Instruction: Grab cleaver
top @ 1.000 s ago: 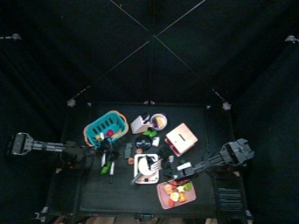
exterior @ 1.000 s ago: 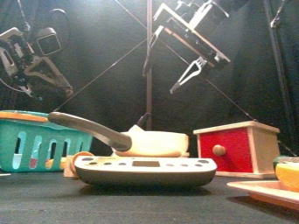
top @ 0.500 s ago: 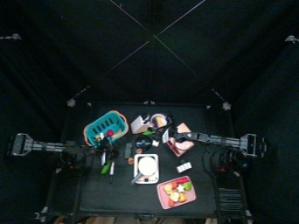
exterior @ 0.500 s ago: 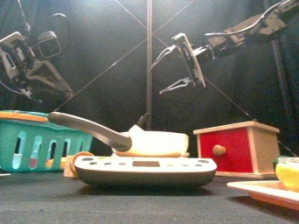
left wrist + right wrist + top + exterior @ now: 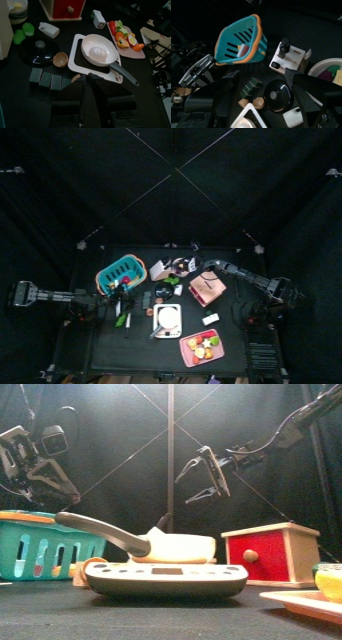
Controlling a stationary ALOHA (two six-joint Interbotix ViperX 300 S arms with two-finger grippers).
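Top view: I see the right gripper (image 5: pixel 199 272) well apart from the teal basket (image 5: pixel 120 274) and the left gripper (image 5: pixel 118 309) near it. Front view: both hang higher than the basket, jaws parted and empty. Right wrist view: I cannot tell the cleaver for certain; a black handle (image 5: pixel 284 45) stands in a white block (image 5: pixel 295 60) beside the basket.

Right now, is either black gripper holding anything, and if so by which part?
Nothing is held. The right gripper hangs open in the air above the white bucket; the left gripper is raised over the teal plastic basket, jaws open and empty.
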